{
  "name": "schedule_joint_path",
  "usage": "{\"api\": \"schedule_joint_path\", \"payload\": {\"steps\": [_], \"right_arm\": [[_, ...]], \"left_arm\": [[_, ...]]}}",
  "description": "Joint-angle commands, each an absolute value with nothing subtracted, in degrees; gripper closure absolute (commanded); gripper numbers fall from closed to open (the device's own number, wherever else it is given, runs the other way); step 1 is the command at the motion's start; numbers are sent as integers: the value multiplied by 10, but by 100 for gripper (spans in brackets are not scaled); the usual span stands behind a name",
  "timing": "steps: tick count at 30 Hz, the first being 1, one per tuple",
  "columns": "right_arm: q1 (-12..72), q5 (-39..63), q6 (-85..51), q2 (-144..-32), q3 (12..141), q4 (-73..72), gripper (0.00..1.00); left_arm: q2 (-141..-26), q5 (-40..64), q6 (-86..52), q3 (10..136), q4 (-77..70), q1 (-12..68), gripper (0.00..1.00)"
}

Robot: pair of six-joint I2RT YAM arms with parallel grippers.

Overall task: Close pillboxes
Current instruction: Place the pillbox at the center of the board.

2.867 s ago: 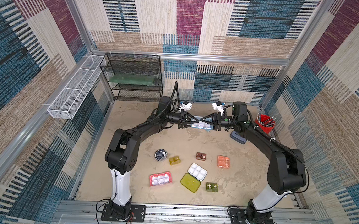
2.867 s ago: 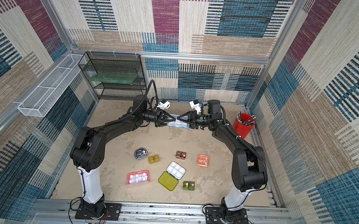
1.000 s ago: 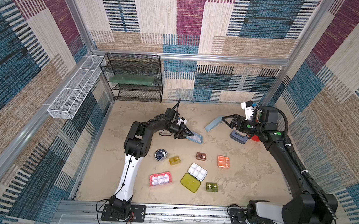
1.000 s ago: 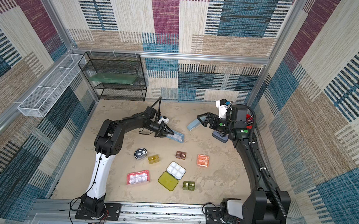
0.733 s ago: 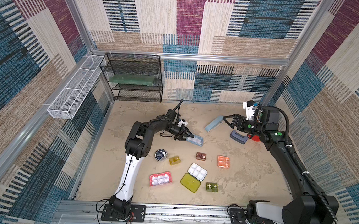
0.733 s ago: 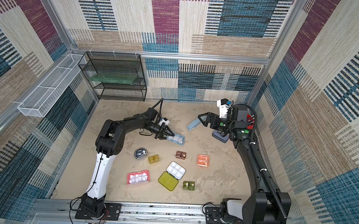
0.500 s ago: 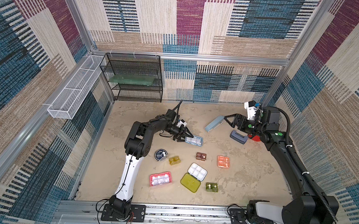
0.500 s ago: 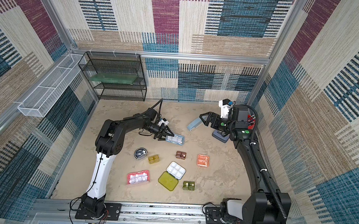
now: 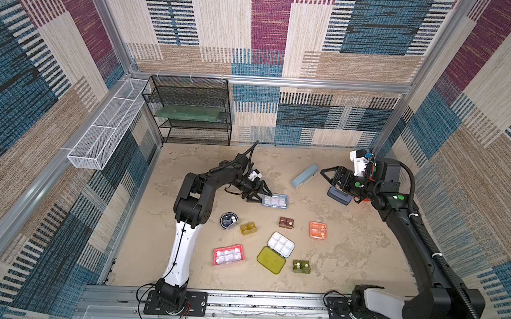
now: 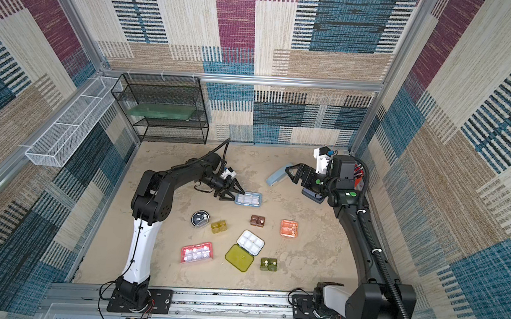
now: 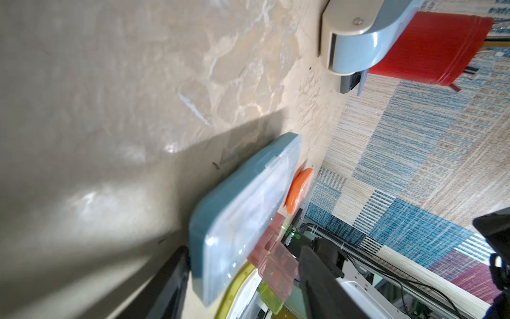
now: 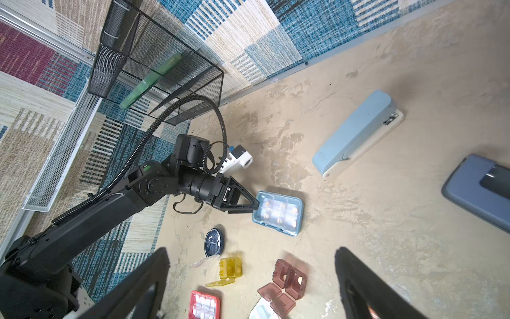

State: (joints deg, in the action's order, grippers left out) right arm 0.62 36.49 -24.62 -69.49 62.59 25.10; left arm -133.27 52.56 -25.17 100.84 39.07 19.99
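Note:
The light blue pillbox [image 9: 275, 201] [image 10: 247, 199] [image 12: 278, 212] lies flat on the table, its clear lid on top. My left gripper [image 9: 266, 198] [image 10: 238, 197] [image 11: 242, 248] is open, its fingers either side of the box's near end. My right gripper [image 9: 327, 177] [image 12: 251, 251] hovers open and empty at the back right. In front lie the round black box [image 9: 228, 220], the amber [image 9: 248, 228], brown [image 9: 286, 222], orange [image 9: 317, 230], pink [image 9: 228, 254] and dark green [image 9: 301, 266] boxes. The yellow-green lid [image 9: 271, 260] lies folded back from its white tray [image 9: 281, 245]. The amber [image 12: 231, 268] and brown [image 12: 289, 279] lids stand open.
A long pale-blue stapler [image 9: 304, 176] and a grey-blue block [image 9: 339, 197] lie under and beside my right gripper. A red cup [image 10: 358, 179] stands in the back right corner. A black wire rack [image 9: 190, 109] fills the back left, with a white wire basket [image 9: 105, 137] on the left wall.
My left gripper has set the light blue pillbox down flat on the table and opened, letting it go. The right arm has moved away to the back right.

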Motion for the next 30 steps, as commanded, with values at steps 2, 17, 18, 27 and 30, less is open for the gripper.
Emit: {"api": "schedule_joint_path", "payload": {"steps": [2, 17, 18, 27, 30], "right_arm": [[7, 368, -263, -681, 619, 240, 5], [87, 319, -307, -669, 580, 243, 5], [92, 321, -308, -673, 580, 246, 5], [104, 362, -271, -715, 609, 262, 5], [103, 371, -257, -736, 618, 266, 5]], "left_arm": [[-1313, 485, -218, 1008, 427, 195, 27], [-1186, 473, -220, 927, 410, 175, 28], [-1177, 479, -222, 922, 406, 174, 28], [-1110, 499, -214, 884, 396, 168, 29], [-1089, 495, -220, 870, 392, 168, 29]]}}
